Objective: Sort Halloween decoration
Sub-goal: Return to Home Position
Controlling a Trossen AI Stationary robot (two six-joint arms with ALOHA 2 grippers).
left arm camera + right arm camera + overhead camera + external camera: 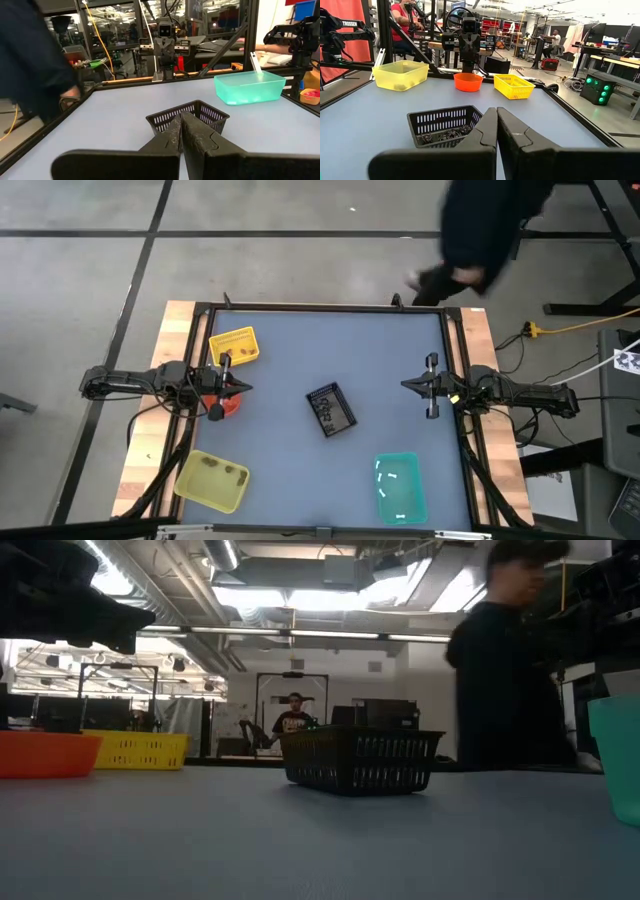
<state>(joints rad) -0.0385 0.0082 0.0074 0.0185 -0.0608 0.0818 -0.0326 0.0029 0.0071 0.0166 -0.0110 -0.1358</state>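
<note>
Halloween decoration point(440, 135): tiny trinkets, sitting inside the containers; this one is a dark tangle on the floor of the black tray point(330, 409), seen from the right wrist view.
near left: yellow-green container point(212, 478) at the near-left table corner, with a few small dark-looking bits in it, colour hard to call.
near right: teal container point(400, 485) with white trinkets point(387, 477) lying in it, spaced apart.
centre: black tray has slotted walls and is turned at an angle to the table edges. It sits between the two grippers and touches neither.
left gripper point(246, 388): left side of the table, mid-depth, tips pointing at the black tray. Fingers are pressed together with nothing between them.
right gripper point(406, 385): right side, mid-depth, facing the left gripper across the tray. Fingers are closed to a hairline, holding nothing.
orange bowl point(229, 404): just beside the left gripper and partly under it in the high view; can't tell the contents.
far left: yellow basket point(233, 347) just beyond the left arm; the bits inside are too small to identify.
table point(300, 340): blue-grey top with wood rails left and right.
beyond far edge: person in dark clothing point(480, 230) at the far-right corner, motion-blurred. A second person point(293, 722) is deeper in the room, behind the black tray in the low view.
</note>
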